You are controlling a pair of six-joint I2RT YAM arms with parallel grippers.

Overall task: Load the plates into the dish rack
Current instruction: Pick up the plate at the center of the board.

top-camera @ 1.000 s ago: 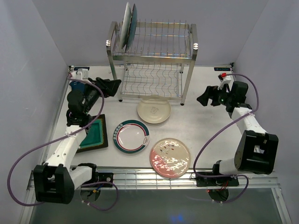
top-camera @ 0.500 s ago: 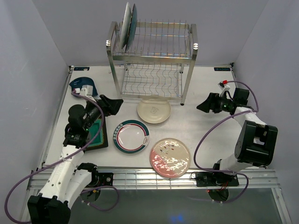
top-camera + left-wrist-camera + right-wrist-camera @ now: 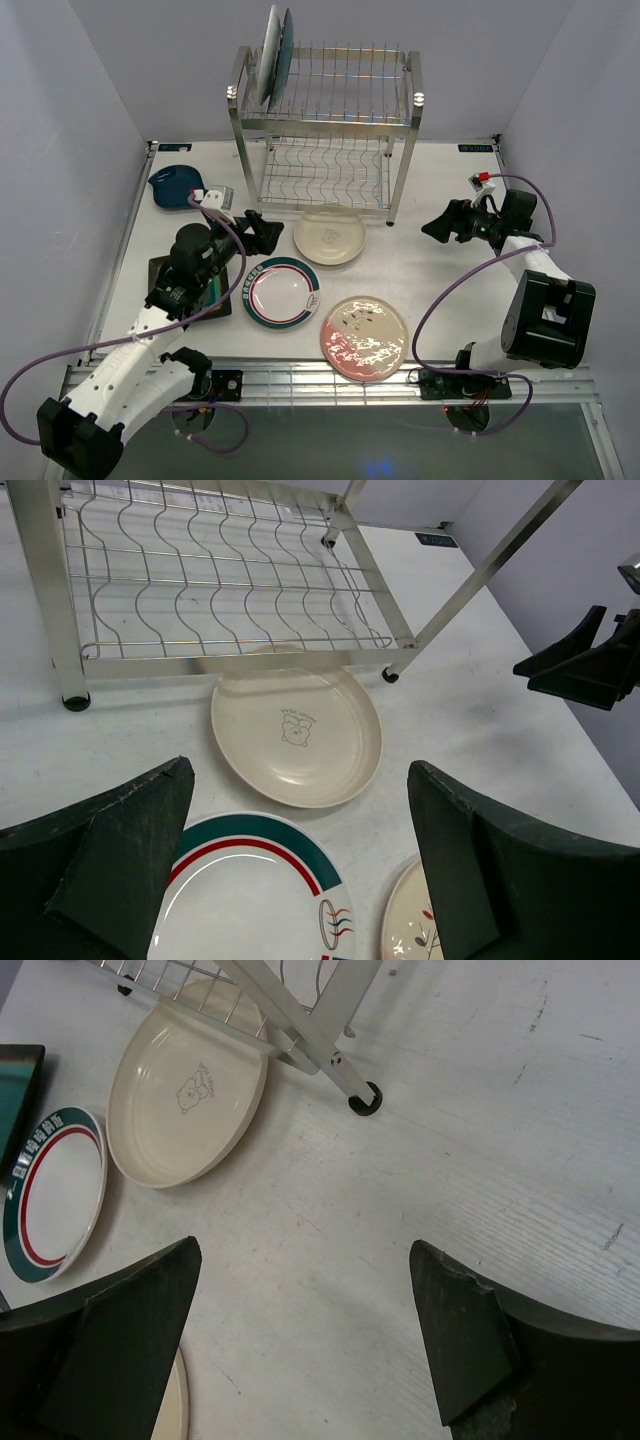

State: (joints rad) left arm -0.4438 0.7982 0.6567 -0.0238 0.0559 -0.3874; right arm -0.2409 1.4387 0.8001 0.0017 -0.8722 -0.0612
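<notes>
The steel dish rack (image 3: 325, 120) stands at the back, with two plates (image 3: 272, 55) upright at the left end of its top tier. On the table lie a cream plate (image 3: 329, 236) (image 3: 296, 735) (image 3: 185, 1085), a white plate with a green-red rim (image 3: 283, 291) (image 3: 250, 900), a pink speckled plate (image 3: 364, 337), a small dark blue dish (image 3: 176, 186), and a square green plate (image 3: 224, 296) partly under my left arm. My left gripper (image 3: 270, 230) (image 3: 300, 768) hangs open above the gap between the rimmed and cream plates. My right gripper (image 3: 437, 222) (image 3: 303, 1248) is open over bare table, right of the rack.
The rack's front right foot (image 3: 362, 1098) stands just beyond the right gripper. The rack's lower wire shelf (image 3: 220, 580) is low above the table behind the cream plate. Grey walls close in both sides and the back.
My left arm has moved down and toward the front, uncovering the dark blue dish. The right arm shifted slightly and its gripper points at the rack's right side.
</notes>
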